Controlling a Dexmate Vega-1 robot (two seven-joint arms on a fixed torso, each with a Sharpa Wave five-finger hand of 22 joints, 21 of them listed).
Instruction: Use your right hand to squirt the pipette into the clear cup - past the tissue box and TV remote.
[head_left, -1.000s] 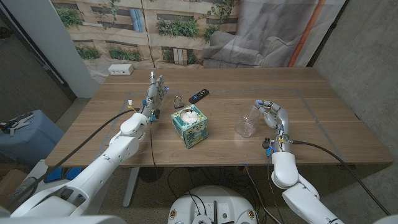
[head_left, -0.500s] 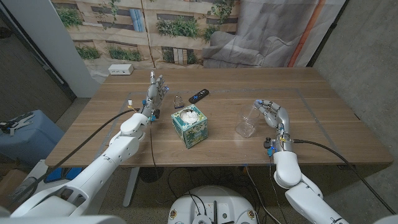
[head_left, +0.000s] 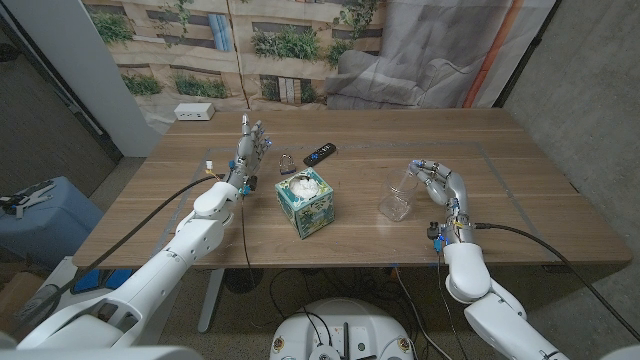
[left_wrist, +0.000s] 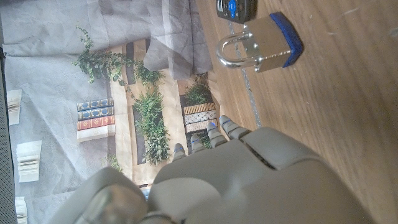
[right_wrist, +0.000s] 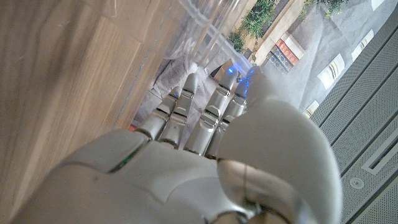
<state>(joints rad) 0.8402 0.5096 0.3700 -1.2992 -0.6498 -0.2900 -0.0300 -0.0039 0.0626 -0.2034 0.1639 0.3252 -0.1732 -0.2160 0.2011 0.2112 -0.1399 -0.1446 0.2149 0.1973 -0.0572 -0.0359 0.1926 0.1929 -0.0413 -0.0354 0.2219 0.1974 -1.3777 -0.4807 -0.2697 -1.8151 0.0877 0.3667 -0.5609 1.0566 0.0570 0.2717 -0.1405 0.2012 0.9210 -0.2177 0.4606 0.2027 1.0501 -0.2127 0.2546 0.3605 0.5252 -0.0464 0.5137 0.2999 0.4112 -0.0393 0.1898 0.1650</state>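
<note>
- Head view: the right hand (head_left: 437, 183) is seen just beside the clear cup (head_left: 397, 199), fingers curled toward its rim. Whether a pipette is pinched cannot be told at this size. The cup stands on the desk (head_left: 520, 170), to the right of the tissue box (head_left: 305, 200), with the TV remote (head_left: 320, 152) farther back. The left hand (head_left: 251, 148) is held upright near a padlock (head_left: 287, 163), fingers loosely apart, nothing gripped.
- Left wrist view: the padlock (left_wrist: 258, 43) is shown lying on the wood beyond the left hand (left_wrist: 249, 168), untouched; the remote's end (left_wrist: 236, 7) is glimpsed behind it.
- Right wrist view: the right hand (right_wrist: 205, 155) has its fingers (right_wrist: 214, 109) pressed close together and reaching at the cup wall (right_wrist: 199, 25). A clear pipette can be made out at the fingertips.
- For the step in hand, the tip would best be kept over the cup mouth, and the squeeze given gently so the light cup is not nudged over.
</note>
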